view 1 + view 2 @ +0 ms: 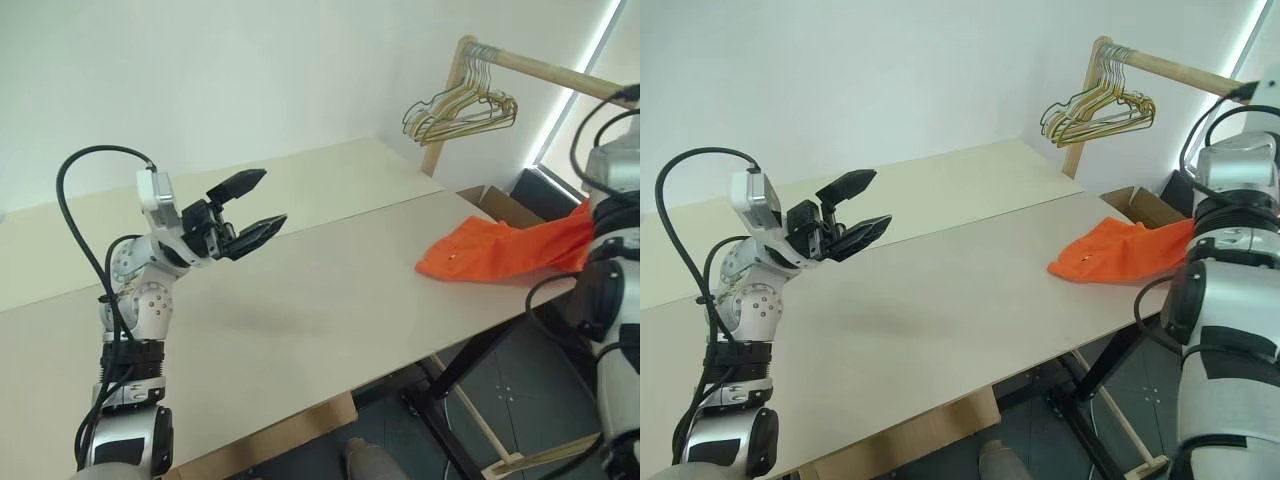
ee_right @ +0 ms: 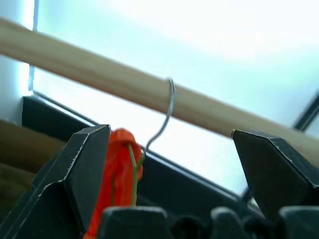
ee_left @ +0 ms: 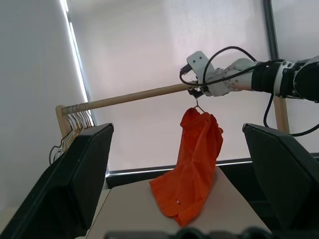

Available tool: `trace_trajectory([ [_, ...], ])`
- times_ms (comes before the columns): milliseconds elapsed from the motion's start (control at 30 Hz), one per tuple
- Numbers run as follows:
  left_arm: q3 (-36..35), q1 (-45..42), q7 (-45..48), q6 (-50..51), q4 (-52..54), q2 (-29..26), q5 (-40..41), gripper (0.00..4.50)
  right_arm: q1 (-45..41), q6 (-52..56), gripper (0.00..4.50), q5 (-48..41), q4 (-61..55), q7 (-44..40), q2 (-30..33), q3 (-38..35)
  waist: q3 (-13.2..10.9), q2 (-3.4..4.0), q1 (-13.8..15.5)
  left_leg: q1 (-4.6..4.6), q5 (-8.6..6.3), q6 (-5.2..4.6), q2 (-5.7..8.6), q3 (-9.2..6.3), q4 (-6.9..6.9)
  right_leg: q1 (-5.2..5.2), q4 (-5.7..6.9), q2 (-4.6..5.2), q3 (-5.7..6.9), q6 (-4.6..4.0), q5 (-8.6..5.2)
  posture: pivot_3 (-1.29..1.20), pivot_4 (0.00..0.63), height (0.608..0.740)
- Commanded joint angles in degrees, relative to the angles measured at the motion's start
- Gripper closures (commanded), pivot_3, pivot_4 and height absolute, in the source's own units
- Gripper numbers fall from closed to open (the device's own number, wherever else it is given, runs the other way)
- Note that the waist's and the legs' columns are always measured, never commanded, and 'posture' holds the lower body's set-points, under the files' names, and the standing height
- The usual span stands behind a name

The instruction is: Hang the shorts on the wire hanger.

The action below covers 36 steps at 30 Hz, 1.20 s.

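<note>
Up on the wooden rail (image 3: 134, 95) at the right end of the table (image 1: 300, 300), the wire hanger (image 2: 167, 112) has its hook over the bar, and the shorts (image 3: 192, 169) dangle from it in one bunched orange strip, with the bottom end trailing onto the tabletop near the corner. Right gripper (image 2: 169, 169) sits just under the rail with its fingers spread wide on either side of the hook, gripping nothing as far as I can see. Left gripper (image 1: 250, 205) hovers over the middle of the table, also wide open and empty, well away from everything. So the job looks basically done, but here's my worry: the shorts seem gathered to one side of the hanger rather than spread along it, so the uneven weight could tilt the hanger and let the fabric slide off. Also, that open gripper is so close to the hook that a sloppy pull-away could snag it and knock the whole thing off. The bunch of spare hangers (image 1: 462, 108) at the far end is safely apart.
</note>
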<state>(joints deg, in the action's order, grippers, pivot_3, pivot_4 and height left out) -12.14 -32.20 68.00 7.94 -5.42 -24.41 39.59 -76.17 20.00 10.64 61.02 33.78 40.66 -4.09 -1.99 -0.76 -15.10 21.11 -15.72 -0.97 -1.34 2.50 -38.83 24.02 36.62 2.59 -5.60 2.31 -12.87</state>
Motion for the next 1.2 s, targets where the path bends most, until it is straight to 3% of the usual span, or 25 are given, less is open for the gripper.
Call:
trace_trajectory([
  [33, -0.80, -0.25, -1.09, -0.79, 1.49, -0.74, -0.24, 0.00, 1.43, -7.61, 0.03, 5.20, -5.90, -0.16, -0.48, 4.52, 0.00, 0.00, 0.00, 0.01, 0.00, 0.00, 0.00, 0.00, 0.00, 0.00, 0.01, 0.00, 0.00, 0.00, 0.00, -0.13, 0.000, 0.740],
  [100, -1.76, 1.11, -2.03, -1.76, 2.26, -1.44, -0.95, 0.00, 3.40, -9.45, 0.03, 4.43, -9.72, -6.59, -2.31, 5.83, 0.00, 0.00, -0.05, 0.00, 0.00, 0.00, 0.00, -0.01, -0.01, 0.00, 0.03, 0.00, 0.00, -0.01, 0.01, -0.12, 0.000, 0.740],
  [200, -4.46, 3.41, -5.61, -1.31, 4.14, -2.94, -0.78, 0.00, 6.81, -11.93, 0.03, -1.89, -16.76, -23.50, -5.02, 5.21, 0.01, 0.00, -0.18, -0.05, 0.00, 0.00, -0.02, -0.03, 0.00, -0.06, 0.06, -0.03, -0.05, -0.01, 0.03, -0.12, 0.000, 0.740],
  [333, -5.57, 9.20, -7.04, 1.31, 5.33, -10.09, -4.23, 0.00, 13.58, -11.93, 0.03, -8.99, -29.28, -45.23, -5.77, 6.21, 0.00, 0.01, 0.37, -0.10, 0.01, 0.00, -0.13, -0.22, -0.10, 0.00, 0.14, -0.10, 0.11, -0.03, 0.09, -0.08, 0.000, 0.740],
  [533, -7.30, 17.37, -12.79, -1.09, 8.11, -12.67, -9.45, 0.00, 21.18, -13.92, 0.03, -11.16, -39.28, -61.22, -6.45, 9.34, 0.01, 0.02, 3.20, -0.01, 0.00, 0.00, -0.23, -0.28, -0.11, 0.08, 0.04, 0.04, 0.22, -0.01, 0.10, -0.03, 0.000, 0.740],
  [667, -8.51, 22.61, -17.43, -0.94, 13.20, -12.57, -11.48, 0.00, 25.30, -20.06, 0.03, -6.44, -42.76, -65.03, -7.01, 14.63, 0.08, -0.11, 5.20, -0.02, -0.02, 0.00, -0.33, -0.27, -0.08, 0.13, 0.03, -0.03, 0.26, -0.01, 0.11, 0.05, 0.000, 0.740],
  [867, -11.99, 29.31, -20.20, 5.71, 21.55, -13.46, -6.31, 0.00, 28.87, -26.29, 0.03, -6.03, -42.13, -69.00, -10.53, 16.82, 0.06, -0.13, 9.11, -0.07, -0.01, 0.00, -0.34, -0.18, -0.08, 0.19, 0.12, -0.08, 0.25, -0.09, 0.16, 0.14, 0.000, 0.740],
  [1200, -13.42, 37.64, -20.13, 6.88, 27.16, -13.08, -4.74, 0.00, 35.16, -30.95, 0.03, -4.39, -42.98, -79.68, -5.40, 18.18, 0.11, -0.26, 17.36, -0.02, -0.01, 0.01, -0.29, 0.31, -0.07, 0.23, -0.07, -0.10, 0.44, -0.23, 0.18, 0.20, 0.000, 0.740],
])
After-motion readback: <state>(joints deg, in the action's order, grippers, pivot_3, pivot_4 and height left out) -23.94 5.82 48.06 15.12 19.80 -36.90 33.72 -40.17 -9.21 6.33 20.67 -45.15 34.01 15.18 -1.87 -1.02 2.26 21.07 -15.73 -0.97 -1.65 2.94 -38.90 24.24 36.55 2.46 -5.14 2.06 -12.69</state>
